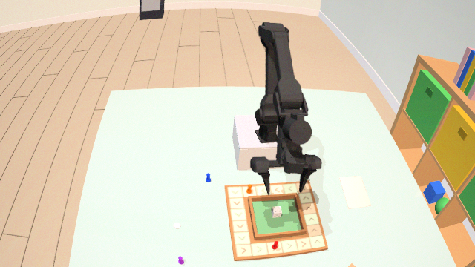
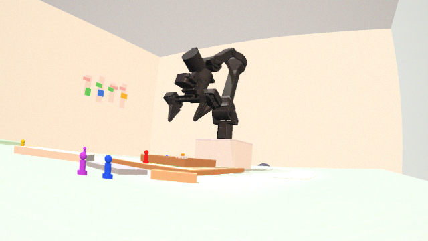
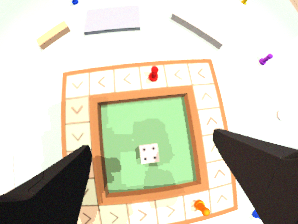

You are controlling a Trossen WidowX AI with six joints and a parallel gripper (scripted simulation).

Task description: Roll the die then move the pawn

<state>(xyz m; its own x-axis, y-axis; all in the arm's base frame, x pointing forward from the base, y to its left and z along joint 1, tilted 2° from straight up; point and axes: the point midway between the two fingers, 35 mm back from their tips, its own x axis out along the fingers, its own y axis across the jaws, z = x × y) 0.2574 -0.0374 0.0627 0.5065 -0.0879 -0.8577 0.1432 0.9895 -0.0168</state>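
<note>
The white die lies on the green felt inside the wooden tray at the middle of the board. Its upper face shows four pips. My gripper is open and empty, and it hangs well above the tray's far side. The red pawn stands on the board's near row of arrow squares. An orange pawn stands on the far row.
A blue pawn, a purple pawn and a white disc lie off the board to the left. The arm's white pedestal stands behind the board. A paper sheet lies to the right, and a shelf stands beyond the table.
</note>
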